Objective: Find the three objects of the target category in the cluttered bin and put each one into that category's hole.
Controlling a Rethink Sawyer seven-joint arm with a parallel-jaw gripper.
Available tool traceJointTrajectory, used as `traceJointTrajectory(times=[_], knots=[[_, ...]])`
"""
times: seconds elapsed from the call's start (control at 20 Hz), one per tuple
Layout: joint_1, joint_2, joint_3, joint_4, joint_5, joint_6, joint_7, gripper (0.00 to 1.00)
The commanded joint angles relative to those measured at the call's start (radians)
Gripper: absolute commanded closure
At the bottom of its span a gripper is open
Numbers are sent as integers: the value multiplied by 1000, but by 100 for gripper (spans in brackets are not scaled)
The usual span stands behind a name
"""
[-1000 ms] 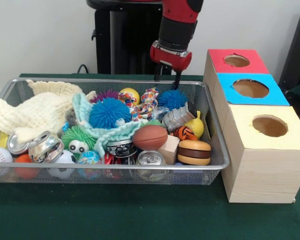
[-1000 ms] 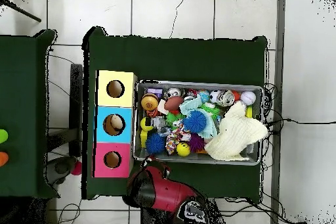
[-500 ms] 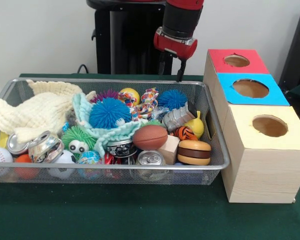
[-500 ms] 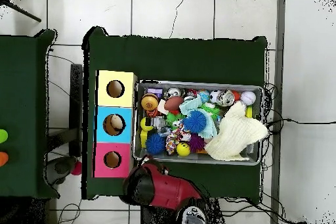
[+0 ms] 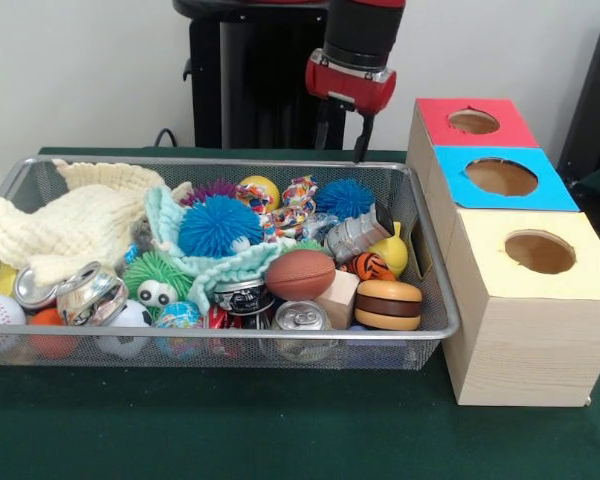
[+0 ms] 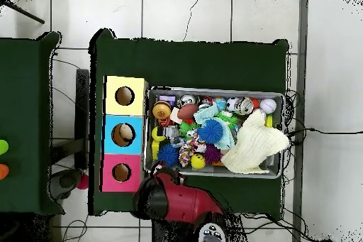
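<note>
The red and black arm comes down from the top of the front view, its tool (image 5: 342,133) hanging above the far rim of the silver wire-mesh bin (image 5: 435,300), toward the bin's one o'clock corner; two dark fingers (image 5: 361,137) point down with a gap between them, spread and holding nothing. Open green bench (image 5: 280,430) lies along the six o'clock side of the bin, and a narrow strip shows behind it. At three o'clock, just beside the bin, stands the wooden box with three round holes (image 5: 500,300), topped red, blue and yellow from far to near. The bin is packed: a cream knitted cloth (image 5: 70,225) at nine o'clock, a blue spiky ball (image 5: 218,225) near the middle, a brown toy football (image 5: 300,274), a crushed silver can (image 5: 357,235), a second blue spiky ball (image 5: 344,198).
</note>
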Motion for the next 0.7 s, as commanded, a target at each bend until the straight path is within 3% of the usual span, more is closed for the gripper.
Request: traceJointTrajectory(times=[0.05,0.4,0.7], knots=[[-39,-25,69,-137,-47,156,-20,0],[-66,72,73,-224,-93,59,-17,0],[-77,104,78,-255,-129,43,-8,0]])
